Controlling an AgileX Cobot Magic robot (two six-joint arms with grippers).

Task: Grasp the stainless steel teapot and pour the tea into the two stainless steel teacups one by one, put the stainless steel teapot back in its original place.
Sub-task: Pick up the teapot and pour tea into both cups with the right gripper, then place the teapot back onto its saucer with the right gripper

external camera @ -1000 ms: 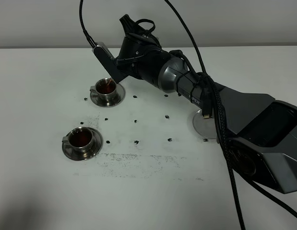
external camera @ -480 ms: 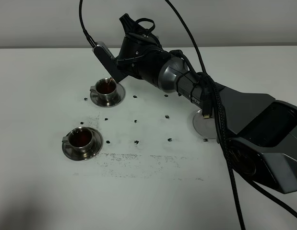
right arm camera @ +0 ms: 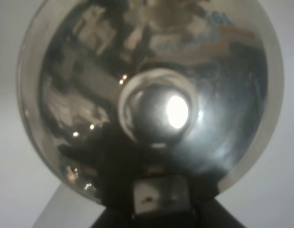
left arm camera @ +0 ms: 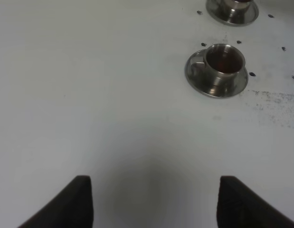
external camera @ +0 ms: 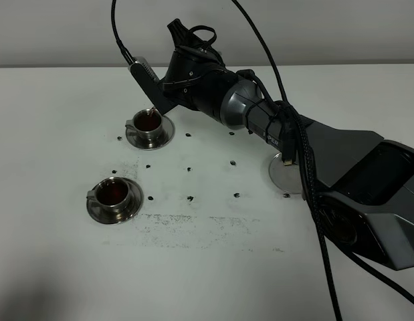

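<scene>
The right gripper's fingers cannot be made out in any view: the right wrist view is filled by the shiny domed lid and round knob of the squat stainless steel teapot (right arm camera: 151, 99), so the right gripper most likely grips its loop handle, though I cannot tell for certain. The left gripper (left arm camera: 154, 202) hangs with its two dark fingers (left arm camera: 82, 202) spread wide and nothing between them, over bare white table.

In the high view the right arm's bulk hides the pot; only a thin stream or spout tip meets the farther small steel teacup on its round saucer (external camera: 149, 125), which holds dark tea. The nearer matching steel teacup and saucer (external camera: 114, 196) sits well apart from the farther cup, toward the camera, also dark with tea.

The pot is likely rigid, slick and fairly heavy with liquid; the handle is the sound place to hold, since the polished body would slip. The light cups would probably skid if nudged.

The flat round steel disc (external camera: 284, 175) lies well to the right of the farther cup, partly under the arm and cables, with open table (external camera: 213, 267) between.
</scene>
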